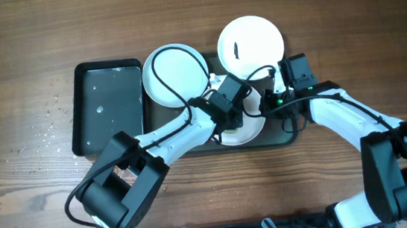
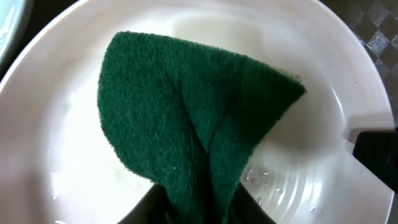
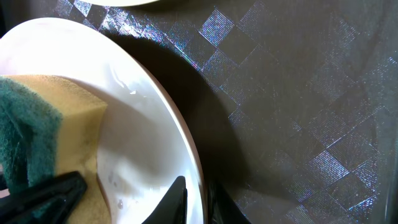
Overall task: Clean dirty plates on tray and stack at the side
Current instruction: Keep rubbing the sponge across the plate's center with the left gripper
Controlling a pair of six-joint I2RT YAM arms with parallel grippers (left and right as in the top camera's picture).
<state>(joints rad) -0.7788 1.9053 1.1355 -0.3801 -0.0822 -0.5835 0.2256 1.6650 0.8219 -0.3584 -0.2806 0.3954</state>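
Note:
Three white plates lie on the dark tray (image 1: 284, 137). One plate (image 1: 177, 73) is at the back left. One (image 1: 251, 46) at the back right has a small dark smear. The front plate (image 1: 246, 131) is under both grippers. My left gripper (image 1: 227, 106) is shut on a green and yellow sponge (image 2: 199, 106) pinched up over the wet plate (image 2: 68, 155). My right gripper (image 1: 266, 106) is shut on that plate's right rim (image 3: 186, 143), one finger inside and one outside. The sponge also shows in the right wrist view (image 3: 37, 130).
A smaller black tray (image 1: 105, 105) with water drops lies left of the plates. Water droplets (image 1: 47, 118) dot the wooden table further left. The tray's checkered floor (image 3: 298, 93) is bare to the right of the held plate.

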